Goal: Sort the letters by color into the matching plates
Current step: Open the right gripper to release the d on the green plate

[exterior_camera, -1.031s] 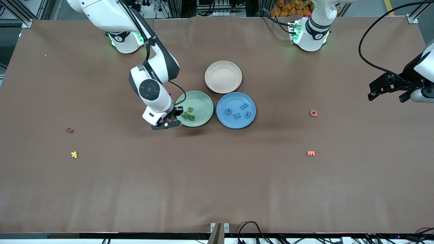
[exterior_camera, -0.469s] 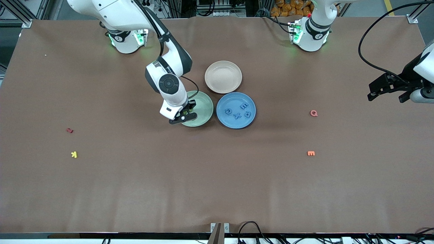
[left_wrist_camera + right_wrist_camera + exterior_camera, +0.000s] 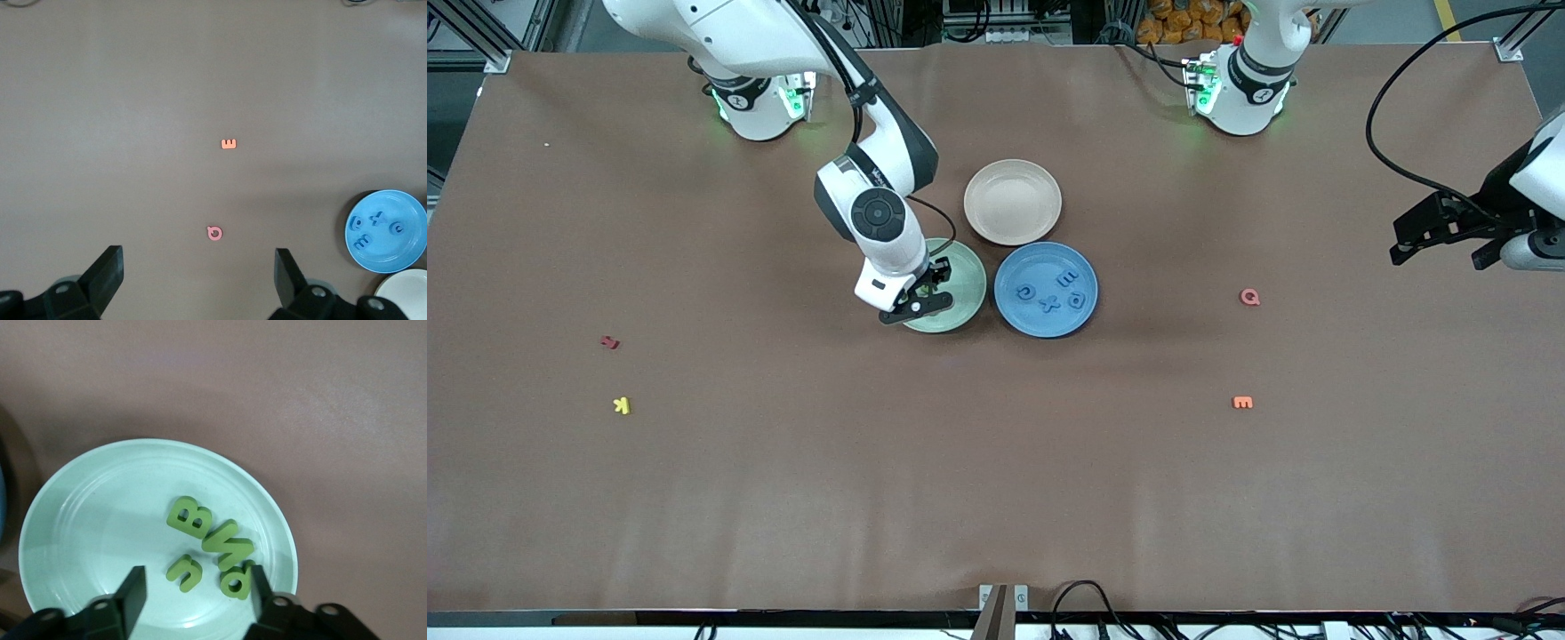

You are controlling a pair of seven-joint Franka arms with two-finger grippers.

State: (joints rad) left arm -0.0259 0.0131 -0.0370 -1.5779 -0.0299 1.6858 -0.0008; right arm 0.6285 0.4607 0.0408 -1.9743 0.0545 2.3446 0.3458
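Green letters (image 3: 212,547) sit in the green plate (image 3: 87,520) right under our right gripper (image 3: 193,590), four of them bunched together toward one side of the dish. The right gripper hangs just above that plate with its fingers (image 3: 133,587) parted and nothing between them, so we'd guess the last green piece is already dropped off. One letter lies right beside a fingertip, which makes sense if it just fell out of the grip.

Next to it, toward the left arm's end of the bench (image 3: 996,498), the blue plate (image 3: 1014,311) has its four blue letters (image 3: 1051,293) inside, so blue looks finished too. The beige plate (image 3: 1013,202) sits farther from the front camera, touching or nearly touching both others, and it has nothing in it.

Our left gripper (image 3: 199,280) waits up high over its own end of the bench, spread wide and holding nothing. From its wrist view we look straight down on the pink letter (image 3: 214,233) and the orange letter (image 3: 229,143), both loose on the bench. A dark red letter (image 3: 609,341) and a yellow letter (image 3: 622,405) lie well apart from the plates at the right arm's end.

Honestly we think green and blue are done, and only the oddball colours are left.
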